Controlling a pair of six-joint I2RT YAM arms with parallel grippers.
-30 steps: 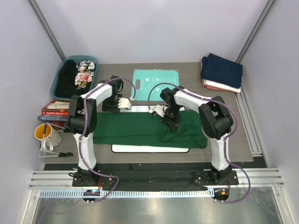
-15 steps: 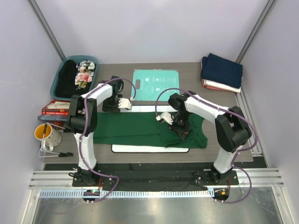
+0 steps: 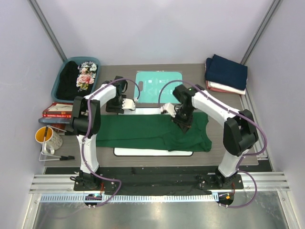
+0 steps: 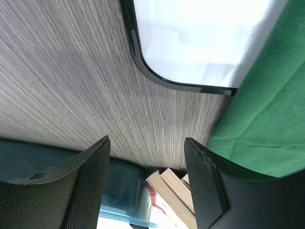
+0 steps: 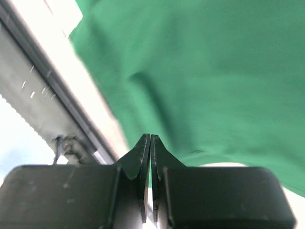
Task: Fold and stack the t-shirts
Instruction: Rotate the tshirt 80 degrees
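The left arm and right arm reach forward, elbows bent.
The left gripper holds its fingers wide apart; the right gripper points downward, fingers pressed flat together.

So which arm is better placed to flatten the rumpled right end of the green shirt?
Right, likely. The right gripper is shut and sits above the green shirt, close to that rumpled end. The left gripper is open over the table beside the shirt's far edge, farther off.

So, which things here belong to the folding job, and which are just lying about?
For the job: green t-shirt, folded t-shirt stack, floral t-shirt.
Lying about: teal board, whiteboard, blue bin, books, yellow mug.
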